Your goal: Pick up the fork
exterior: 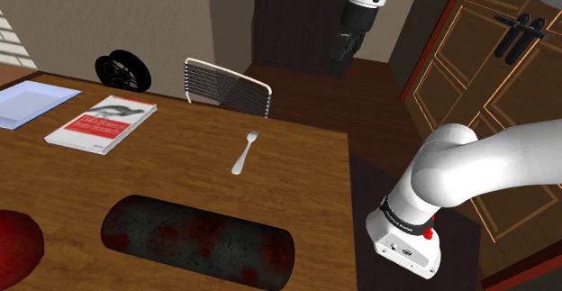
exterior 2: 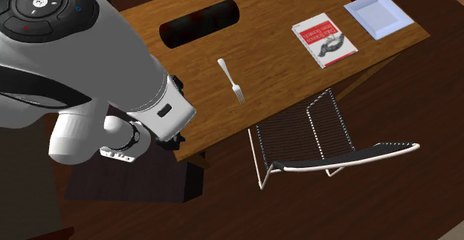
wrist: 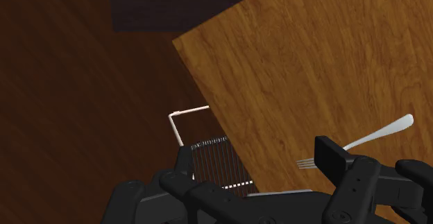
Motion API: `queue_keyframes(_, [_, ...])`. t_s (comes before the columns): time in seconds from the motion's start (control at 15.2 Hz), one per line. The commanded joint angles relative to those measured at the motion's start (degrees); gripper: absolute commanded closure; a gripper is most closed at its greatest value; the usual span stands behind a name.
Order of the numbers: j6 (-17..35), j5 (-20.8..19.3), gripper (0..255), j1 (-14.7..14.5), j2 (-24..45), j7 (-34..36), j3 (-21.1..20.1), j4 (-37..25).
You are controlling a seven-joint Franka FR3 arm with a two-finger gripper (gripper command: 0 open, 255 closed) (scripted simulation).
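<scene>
The wooden table (exterior: 297,181) takes most of the shoulder view, and the white arm (exterior: 477,168) rises from the near right and bends high over its far side. Beyond the far edge of the table stands a chair (exterior: 227,86) with a white frame and a dark woven back. On the near part of the table lies a long dark cylinder (exterior: 198,240) with red marks. Farther, toward the shoulder view's left, are a white and red book (exterior: 101,122) and, at the left edge, a pale blue tray (exterior: 27,103). The gripper (exterior: 342,57) hangs high in the air, past the far edge of the table and to the shoulder view's right of the chair. In the wrist view its two black fingers (wrist: 333,157) stand apart with nothing between them, so it is released and empty. The fork (exterior: 244,152) lies flat on the bare wood, to the shoulder view's right of the book and beyond the cylinder, apart from both, and its tines point toward the far edge where the chair is. In the wrist view it shows just beside one finger, not between the two. I judge that the step in hand is the approach only – the grasp is not yet begun. The next move calls for bringing the hand back over the table until the handle is centred between the fingers, turning the wrist so that they stand across the handle, then descending almost to the wood – the fork is thin and flat, so the fingertips must come very low before closing
</scene>
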State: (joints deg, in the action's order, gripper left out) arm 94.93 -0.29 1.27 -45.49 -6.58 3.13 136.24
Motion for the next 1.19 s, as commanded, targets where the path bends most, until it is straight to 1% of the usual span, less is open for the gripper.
queue_keyframes(0.0, [0.0,0.0,0,0.0,0.0,0.0,0.0,0.0])
queue_keyframes(0.26, [2.3,4.5,0,1.1,0.4,12.9,-6.2,3.4])
queue_keyframes(0.53, [5.4,9.2,0,1.9,3.0,25.7,-12.5,5.1])
queue_keyframes(0.86, [10.3,14.5,0,3.1,9.1,41.5,-20.1,4.7])
queue_keyframes(1.12, [14.8,17.4,0,4.7,16.1,53.9,-25.9,2.6])
